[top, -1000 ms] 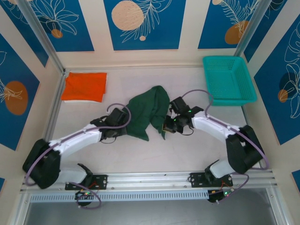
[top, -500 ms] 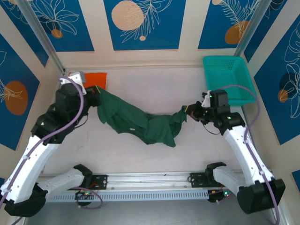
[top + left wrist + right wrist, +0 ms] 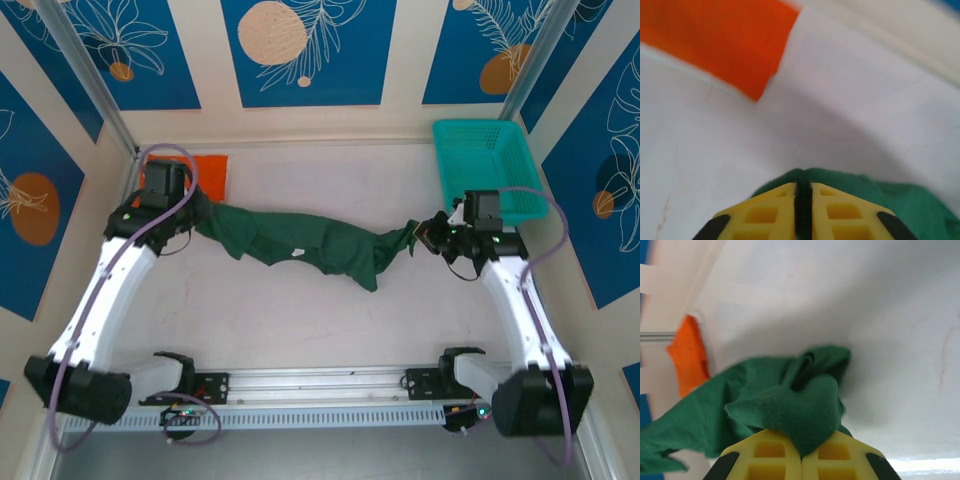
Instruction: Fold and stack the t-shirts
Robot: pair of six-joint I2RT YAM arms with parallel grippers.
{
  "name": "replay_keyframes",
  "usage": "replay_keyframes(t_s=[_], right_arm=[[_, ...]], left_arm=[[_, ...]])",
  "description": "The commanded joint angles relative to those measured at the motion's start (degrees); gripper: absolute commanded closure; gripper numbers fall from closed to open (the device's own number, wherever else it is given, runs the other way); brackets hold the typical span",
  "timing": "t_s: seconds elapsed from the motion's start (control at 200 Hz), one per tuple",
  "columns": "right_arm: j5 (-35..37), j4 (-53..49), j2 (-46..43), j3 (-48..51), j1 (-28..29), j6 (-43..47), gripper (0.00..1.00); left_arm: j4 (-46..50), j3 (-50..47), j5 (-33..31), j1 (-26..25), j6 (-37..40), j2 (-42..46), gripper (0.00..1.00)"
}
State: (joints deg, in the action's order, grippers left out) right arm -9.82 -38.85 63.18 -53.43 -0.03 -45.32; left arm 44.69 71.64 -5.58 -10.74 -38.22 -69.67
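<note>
Left gripper [image 3: 802, 192]: jaws all but together, green cloth at the tips. Reads as a pinch on one end of the dark green t-shirt [image 3: 310, 245]. Right gripper [image 3: 801, 452]: clamped on a bunched fold of the other end. The shirt stretches as a twisted band between them across the middle of the counter [image 3: 330, 330], probably drawn apart to spread it flat for folding. Orange t-shirt [image 3: 212, 168] lies folded in the far left corner beside the left gripper, likely the stack's base. Teal basket [image 3: 485, 165] sits far right, unused.

A white table [image 3: 330, 310] stands boxed by cream walls [image 3: 210, 60] with blue leaf-print panels [image 3: 350, 60].
</note>
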Motion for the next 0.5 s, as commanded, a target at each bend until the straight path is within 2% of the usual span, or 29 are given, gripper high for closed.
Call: replay_keyframes(t_s=[0.0, 0.035, 0.06, 0.09, 0.18, 0.215, 0.265, 0.365, 0.43, 0.495], right_arm=[[-2.54, -1.88, 3.67, 3.14, 0.41, 3.25, 1.0], [-1.76, -1.59, 4.49, 4.06, 0.9, 3.6, 1.0], [-0.9, -1.45, 4.86, 4.51, 1.36, 3.78, 0.95], [0.22, -1.57, 5.09, 5.1, 1.52, 3.91, 0.88], [5.68, -2.39, 3.38, 6.34, 1.54, 3.19, 0.57], [8.73, -2.89, 1.47, 6.77, 1.69, 2.45, 0.5], [12.69, -3.32, -2.2, 7.42, 2.48, 1.55, 0.45], [20.66, -2.19, -11.75, 9.2, 7.44, 1.3, 0.37], [19.67, 1.02, -15.71, 11.07, 12.23, 3.58, 0.32], [15.79, 2.54, -15.77, 12.19, 16.45, 4.45, 0.31]], left_arm=[[-4.57, -5.64, 9.36, 4.09, -4.63, -2.8, 0.65], [-5.65, -6.66, 9.82, 4.09, -4.8, -3.37, 0.61], [-6.26, -7.4, 10.44, 4.12, -4.89, -3.57, 0.57], [-7.01, -8.07, 11.28, 4.07, -5.09, -3.54, 0.51], [-8.78, -10.26, 12.48, 3.26, -5.53, -1.92, 0.36], [-9.19, -11.14, 12.52, 2.42, -5.55, -1.13, 0.31], [-10.16, -12.47, 12.99, 0.77, -5.39, -0.37, 0.27], [-10.35, -15.2, 12.16, -3.58, -5.17, -0.47, 0.27], [-11.89, -18.89, 10.93, -5.89, -5.41, -0.7, 0.28], [-14.39, -22.9, 11.0, -7.13, -6.0, -1.98, 0.3]])
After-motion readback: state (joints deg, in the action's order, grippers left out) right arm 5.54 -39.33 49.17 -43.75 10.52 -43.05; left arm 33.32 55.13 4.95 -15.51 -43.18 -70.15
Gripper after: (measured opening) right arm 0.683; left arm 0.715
